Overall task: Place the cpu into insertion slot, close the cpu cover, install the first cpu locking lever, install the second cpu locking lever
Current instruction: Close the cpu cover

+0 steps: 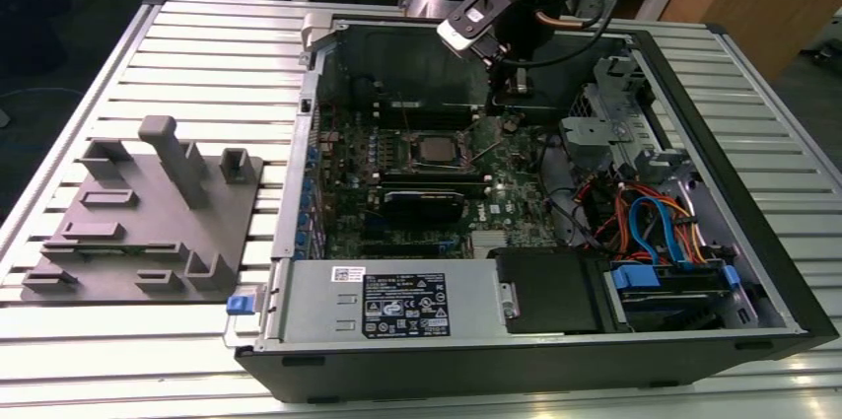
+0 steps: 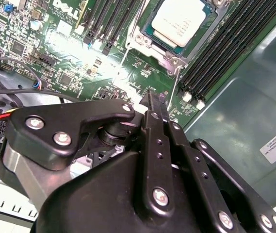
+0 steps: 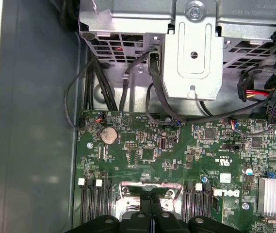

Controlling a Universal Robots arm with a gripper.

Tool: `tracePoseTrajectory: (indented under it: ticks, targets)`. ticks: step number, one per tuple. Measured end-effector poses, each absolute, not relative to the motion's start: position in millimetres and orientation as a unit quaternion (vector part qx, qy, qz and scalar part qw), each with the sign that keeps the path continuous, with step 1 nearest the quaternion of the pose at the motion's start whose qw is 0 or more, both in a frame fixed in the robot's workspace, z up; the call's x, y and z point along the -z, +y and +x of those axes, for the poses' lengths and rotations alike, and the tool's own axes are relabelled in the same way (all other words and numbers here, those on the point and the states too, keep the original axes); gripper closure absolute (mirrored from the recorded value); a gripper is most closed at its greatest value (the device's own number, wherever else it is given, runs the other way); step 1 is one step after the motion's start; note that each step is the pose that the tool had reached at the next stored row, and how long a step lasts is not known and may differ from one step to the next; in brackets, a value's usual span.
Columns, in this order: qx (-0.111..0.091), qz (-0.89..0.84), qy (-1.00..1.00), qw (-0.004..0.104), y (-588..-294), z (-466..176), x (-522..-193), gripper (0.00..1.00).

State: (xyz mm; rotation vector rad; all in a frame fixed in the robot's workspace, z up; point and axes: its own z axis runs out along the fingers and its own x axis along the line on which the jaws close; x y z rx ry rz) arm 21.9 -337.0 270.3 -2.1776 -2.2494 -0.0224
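One computer case (image 1: pixel 553 365) on the counter (image 1: pixel 197 34), with one green board (image 2: pixel 70 63) inside. One insertion slot (image 2: pixel 172 59), one cpu (image 2: pixel 180 22) seated in it (square, so no long axis). Both sit near, ahead of the gripper (image 2: pixel 155 99) tips, not touching. Gripper is pinched narrow, holding nothing.

1. The cpu (image 2: pixel 179 22) is a small flat square chip with a pale silvery top. It sits level inside its socket.
2. The insertion slot (image 1: pixel 432 149) is a square recess in the green board, between the long memory slots.
3. The cpu cover (image 2: pixel 154 48), a thin silvery frame, lies flat around the chip, whose top shows through its window.
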Motion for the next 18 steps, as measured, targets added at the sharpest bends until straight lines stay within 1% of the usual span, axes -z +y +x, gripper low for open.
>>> tracePoseTrajectory:
  ticks: [18]
  targets:
    - [0.007,-0.695,-0.718,0.005,-336.8,29.8,-270.1,0.9]
